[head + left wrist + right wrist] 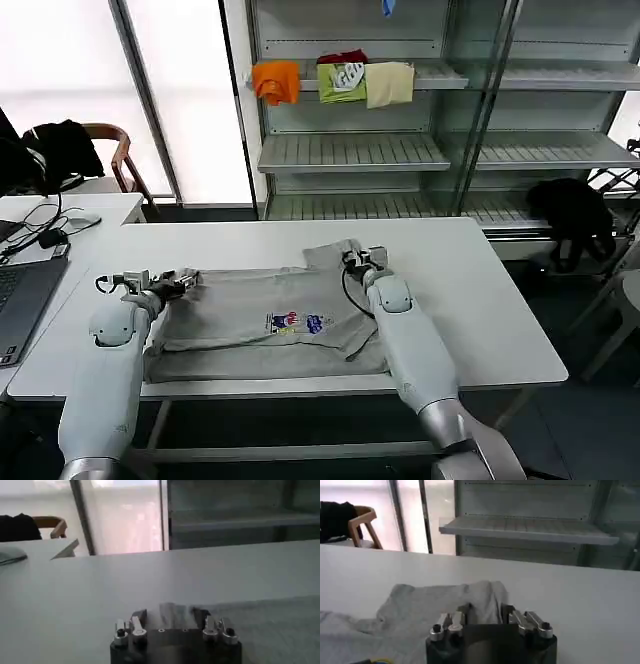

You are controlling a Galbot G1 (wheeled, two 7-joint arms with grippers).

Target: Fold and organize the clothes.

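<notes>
Item: one light grey T-shirt (pixel 262 325), soft knit, lying on the white surface (pixel 480 300) in the centre of the head view, slightly left of the middle. Condition: partly folded, spread in a rough rectangle with its long side running across the frame; a small multicoloured print (pixel 297 323) in red, white and blue sits near the middle of the upper layer; a folded edge runs along the lower part, and shallow wrinkles cross the cloth. One sleeve or corner (pixel 445 597) rises toward the upper centre, showing in the right wrist view as a rumpled flap pinched up between the jaws. Left gripper (pixel 186 282): at the shirt's left edge, middle left of the head view, low over the surface; its jaws seem closed on the fabric edge, though the left wrist view is too blurred to confirm, so I cannot tell. Right gripper (pixel 358 256): at the shirt's upper right corner, just right of centre, its jaws closed on the grey flap. Surroundings: a laptop (pixel 22 295) at the left edge on a neighbouring desk; metal shelving (pixel 400 150) across the upper frame carrying orange, green and cream folded garments (pixel 340 80); a wooden chair (pixel 115 150) at upper left.
</notes>
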